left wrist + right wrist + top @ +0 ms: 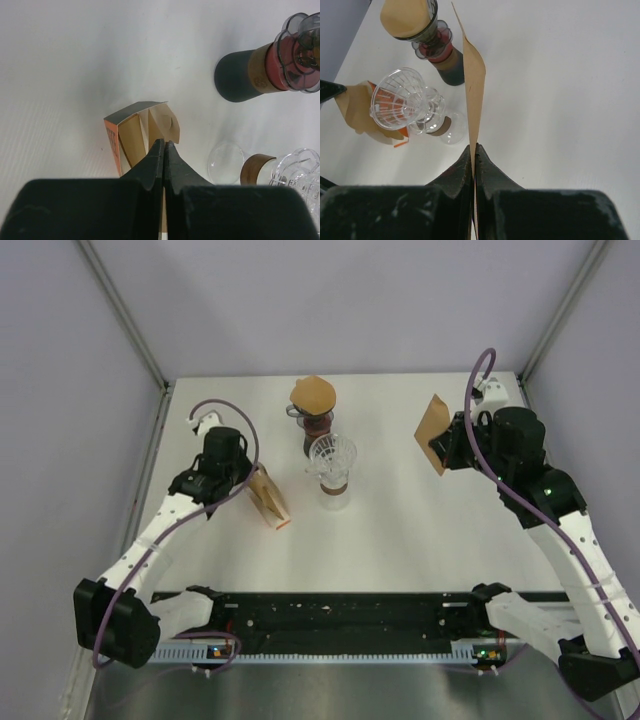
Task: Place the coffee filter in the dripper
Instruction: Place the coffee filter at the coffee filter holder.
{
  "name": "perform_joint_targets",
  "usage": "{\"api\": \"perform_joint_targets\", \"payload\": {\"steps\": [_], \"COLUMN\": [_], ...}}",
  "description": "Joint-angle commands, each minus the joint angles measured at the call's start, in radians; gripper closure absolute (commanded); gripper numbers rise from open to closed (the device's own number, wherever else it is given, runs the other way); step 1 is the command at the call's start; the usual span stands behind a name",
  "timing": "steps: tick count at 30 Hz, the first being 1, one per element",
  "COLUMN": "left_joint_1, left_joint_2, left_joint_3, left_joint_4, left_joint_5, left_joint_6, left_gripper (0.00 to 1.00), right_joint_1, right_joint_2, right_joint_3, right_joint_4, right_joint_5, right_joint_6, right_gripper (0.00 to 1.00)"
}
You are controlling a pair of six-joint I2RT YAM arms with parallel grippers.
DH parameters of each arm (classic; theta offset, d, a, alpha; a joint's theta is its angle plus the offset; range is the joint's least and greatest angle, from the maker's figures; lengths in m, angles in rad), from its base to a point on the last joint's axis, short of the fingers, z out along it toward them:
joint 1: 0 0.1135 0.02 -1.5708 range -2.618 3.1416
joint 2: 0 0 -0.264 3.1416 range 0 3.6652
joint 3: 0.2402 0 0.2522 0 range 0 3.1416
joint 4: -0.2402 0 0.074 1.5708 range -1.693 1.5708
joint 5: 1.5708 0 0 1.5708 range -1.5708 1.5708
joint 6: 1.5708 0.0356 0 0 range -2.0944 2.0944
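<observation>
My right gripper (447, 448) (473, 146) is shut on a flat brown paper coffee filter (434, 430) (474, 75) and holds it in the air, right of the dripper. The clear glass dripper (332, 455) (402, 97) stands empty on a wood-collared base at the table's middle. My left gripper (252, 486) (164, 142) is shut at the open orange and black filter box (270, 500) (131, 131), which rests on the table left of the dripper. The dripper also shows at the left wrist view's lower right (300, 170).
A second, reddish dripper on a dark base (314, 425) (287, 57) (447, 55) stands just behind the clear one, with a brown filter (313, 394) (406, 17) in it. The white table (420, 540) has walls at the left, back and right.
</observation>
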Motion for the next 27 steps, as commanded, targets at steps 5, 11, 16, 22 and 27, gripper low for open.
{"api": "perform_joint_targets", "payload": {"steps": [5,11,16,22,27], "left_joint_1": [-0.004,-0.004,-0.004,-0.002,-0.002], "left_joint_2": [0.022,0.034,0.042,0.037,0.029], "left_joint_3": [-0.050,-0.068,-0.085,-0.067,-0.014], "left_joint_4": [0.078,0.097,0.125,0.110,0.033], "left_joint_5": [-0.022,-0.023,-0.021,0.027,0.042], "left_joint_6": [-0.003,-0.012,-0.017,-0.022,-0.032], "left_gripper": [1.00,1.00,1.00,0.60,0.58], "right_joint_1": [-0.004,-0.004,-0.002,-0.004,-0.004], "right_joint_2": [0.001,-0.002,-0.004,-0.007,-0.010], "right_joint_3": [0.028,0.028,0.025,0.025,0.020], "right_joint_4": [0.057,0.055,0.055,0.050,0.047], "right_joint_5": [-0.006,-0.006,-0.006,-0.009,-0.011], "right_joint_6": [-0.002,-0.005,-0.006,-0.006,-0.006], "right_gripper": [1.00,1.00,1.00,1.00,1.00]}}
